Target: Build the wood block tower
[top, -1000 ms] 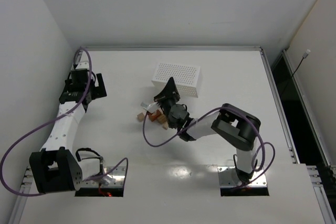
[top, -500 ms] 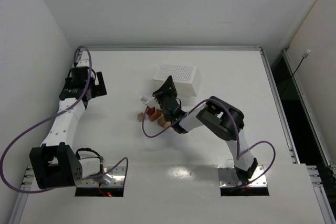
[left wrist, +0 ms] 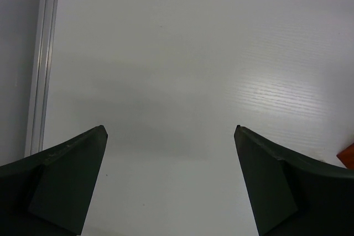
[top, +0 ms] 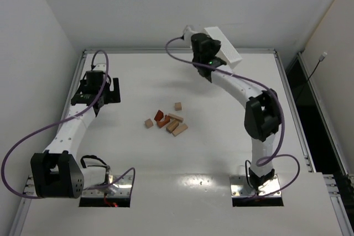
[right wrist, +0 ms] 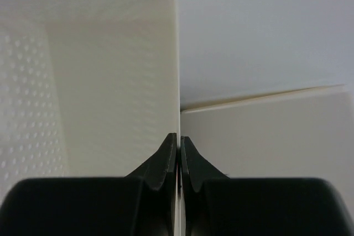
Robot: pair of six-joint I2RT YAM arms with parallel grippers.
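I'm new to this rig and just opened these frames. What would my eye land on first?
The white perforated box is held high toward the far side of the table, its thin wall pinched in the shut right gripper. At mid-table the wooden blocks, tan and reddish-orange, lie scattered flat with none stacked. The left gripper hangs wide open over bare table on the left.

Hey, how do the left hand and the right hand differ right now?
The left hand is wide open and holds nothing; the right hand is shut on a wall of the white box. The left hand hangs over the left side of the table; the right hand reaches to its far edge. Both are away from the blocks.
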